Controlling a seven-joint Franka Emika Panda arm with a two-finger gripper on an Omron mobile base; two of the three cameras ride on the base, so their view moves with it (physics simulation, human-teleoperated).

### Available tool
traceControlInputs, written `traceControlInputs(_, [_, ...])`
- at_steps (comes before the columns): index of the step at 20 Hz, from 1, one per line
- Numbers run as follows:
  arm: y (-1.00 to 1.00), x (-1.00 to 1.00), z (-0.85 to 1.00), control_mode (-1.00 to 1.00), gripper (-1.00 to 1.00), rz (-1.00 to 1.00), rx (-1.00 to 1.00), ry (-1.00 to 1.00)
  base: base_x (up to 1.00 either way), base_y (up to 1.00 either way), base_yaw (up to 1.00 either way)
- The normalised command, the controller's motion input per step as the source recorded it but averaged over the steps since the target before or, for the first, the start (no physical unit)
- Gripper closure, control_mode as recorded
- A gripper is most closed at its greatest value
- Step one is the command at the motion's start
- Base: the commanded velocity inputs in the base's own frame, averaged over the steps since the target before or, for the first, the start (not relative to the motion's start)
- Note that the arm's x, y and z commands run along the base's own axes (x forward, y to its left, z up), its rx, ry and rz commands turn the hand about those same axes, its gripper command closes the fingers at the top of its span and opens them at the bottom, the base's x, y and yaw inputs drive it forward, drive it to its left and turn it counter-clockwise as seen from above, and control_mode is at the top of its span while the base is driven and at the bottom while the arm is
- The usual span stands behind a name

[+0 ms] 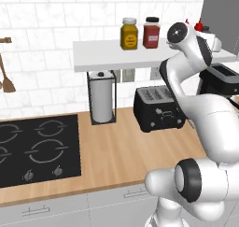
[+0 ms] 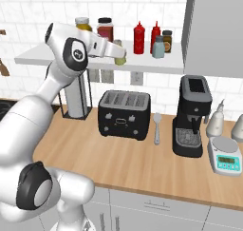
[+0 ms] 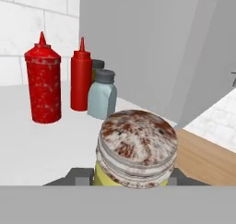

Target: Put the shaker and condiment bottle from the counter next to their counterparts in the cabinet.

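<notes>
My gripper (image 2: 117, 51) is shut on the yellow-green shaker (image 3: 136, 149), whose pale speckled top faces the hand view; dark fingertips (image 3: 76, 175) flank its sides. The shaker (image 2: 120, 58) is held at the front of the white shelf board (image 2: 142, 62), left of the bottles. Whether it rests on the board I cannot tell. Two red squeeze bottles (image 3: 43, 87) (image 3: 81, 75) stand side by side on the shelf (image 3: 27, 144). Next to them is the pale grey-blue shaker (image 3: 102, 97) with its dark cap. The wood counter (image 2: 142, 163) lies below.
A yellow jar (image 1: 129, 33) and a red-filled jar (image 1: 151, 32) stand further left on the shelf. On the counter are a black toaster (image 2: 124, 113), paper towel stand (image 1: 101, 97), coffee machine (image 2: 192, 116), spoon (image 2: 157, 128), scale (image 2: 227, 158) and cooktop (image 1: 37, 149). A grey panel (image 3: 152, 43) closes the shelf's right end.
</notes>
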Motion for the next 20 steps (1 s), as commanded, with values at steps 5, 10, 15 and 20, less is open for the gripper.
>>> traceControlInputs(5, [-0.16, 0.17, -0.2, -1.0, 1.0, 0.02, 0.0, 0.0, 0.0, 0.0, 0.0])
traceControlInputs(10, [-0.08, 0.45, -0.03, -1.0, 1.0, 0.05, 0.0, -0.01, 0.0, 0.0, 0.0])
traceControlInputs(15, [-0.07, 0.42, 0.0, -1.0, 1.0, 0.06, 0.01, -0.01, 0.0, 0.0, 0.0])
traceControlInputs(20, [-0.24, 0.28, 0.0, -1.0, 1.0, 0.04, 0.01, 0.0, 0.0, 0.0, 0.0])
